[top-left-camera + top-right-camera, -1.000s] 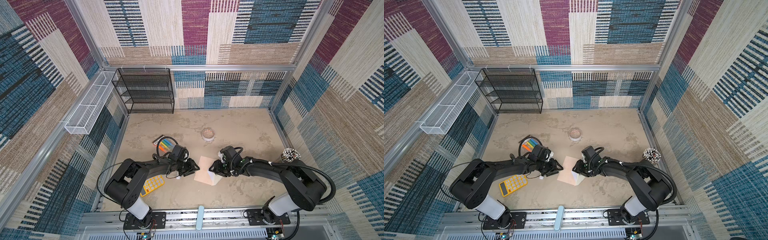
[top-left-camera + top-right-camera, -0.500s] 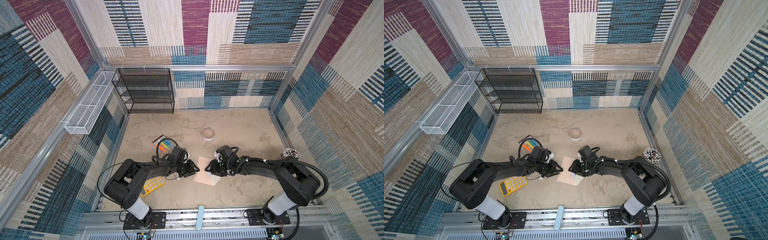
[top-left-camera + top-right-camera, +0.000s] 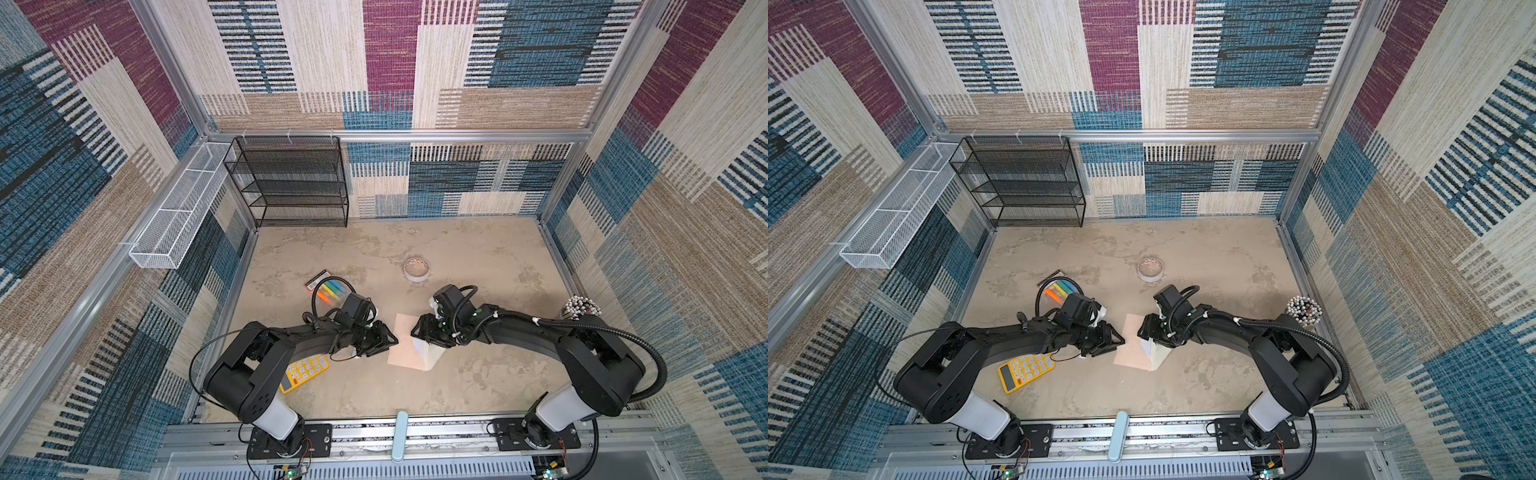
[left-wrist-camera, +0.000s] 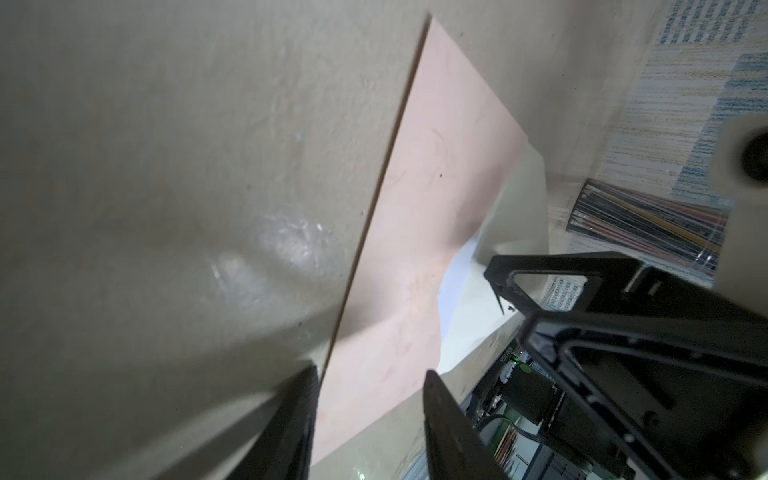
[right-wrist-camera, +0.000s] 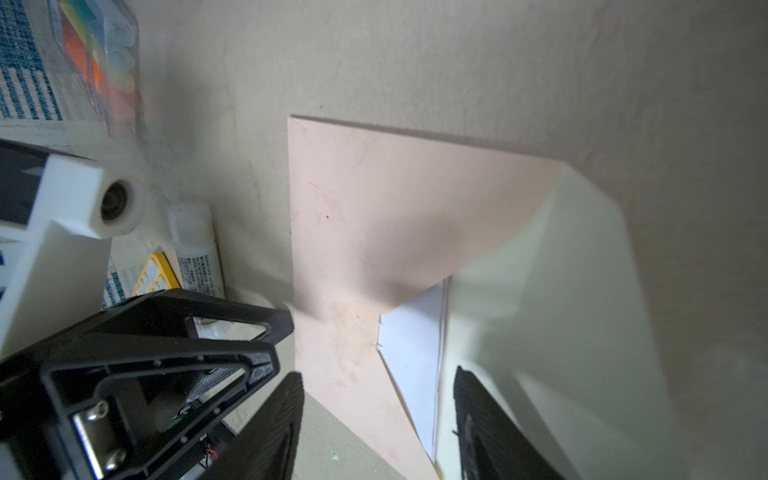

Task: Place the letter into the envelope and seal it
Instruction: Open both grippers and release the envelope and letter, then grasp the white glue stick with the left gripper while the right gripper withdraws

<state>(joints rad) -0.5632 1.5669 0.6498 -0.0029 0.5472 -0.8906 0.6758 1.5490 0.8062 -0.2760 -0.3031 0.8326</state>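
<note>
The peach envelope lies flat mid-table in both top views, its cream flap folded open and partly raised. A strip of the white letter shows at the envelope's mouth, tucked under the peach face. My right gripper is open low over the mouth, one finger beside the flap and the other past the envelope's corner. On the envelope's opposite side my left gripper is open too, its fingers straddling a corner, gripping nothing.
A yellow calculator lies under my left arm. A marker pack and a round dish sit further back. A cup of pens stands at the right. A black mesh rack and a white wire basket line the back left.
My right gripper has edged toward the back over the envelope's mouth and opened wider. The left gripper has barely moved, and the envelope stays where it was.
</note>
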